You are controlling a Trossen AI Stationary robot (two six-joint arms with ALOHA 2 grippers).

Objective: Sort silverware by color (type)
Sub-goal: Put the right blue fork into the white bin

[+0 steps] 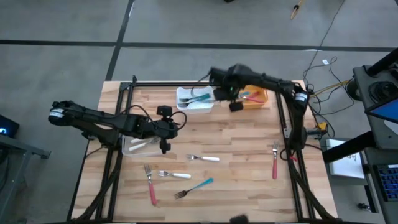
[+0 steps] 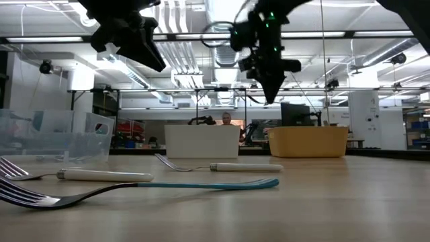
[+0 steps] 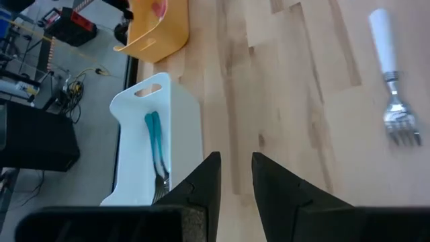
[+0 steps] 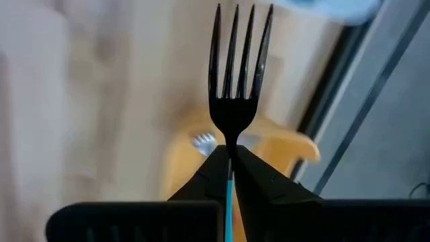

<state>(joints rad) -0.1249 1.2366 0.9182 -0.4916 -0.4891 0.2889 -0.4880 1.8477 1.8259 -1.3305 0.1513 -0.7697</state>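
- A teal-handled fork (image 4: 236,101) is pinched by its handle between the fingers of the right gripper (image 4: 230,165), tines pointing away from the wrist; the jaws are clamped tight on the slim handle.
- That gripper (image 1: 236,102) hangs in the air between the white bin (image 1: 194,107) and the orange bin (image 1: 259,101), at the table's far edge; in its own wrist view the orange bin lies beyond the fork.
- The white bin holds teal-handled pieces (image 3: 156,144); something red-pink shows in the orange bin.
- The left gripper (image 1: 164,132) is raised on the near side of the white bin, beside a clear bin (image 1: 138,146); its fingers (image 3: 205,185) stand a narrow gap apart and hold nothing.
- Loose on the table (image 1: 242,168), nearer than the white bin: a white-handled fork (image 1: 204,158), another white-handled piece (image 1: 174,175), a red-handled fork (image 1: 150,186) and a teal-handled fork on the table (image 1: 194,188).
- Well to the right of these, near the right arm's base, lies a second red-handled fork (image 1: 275,162).
- A person (image 2: 226,120) shows far behind the white bin in the low view.
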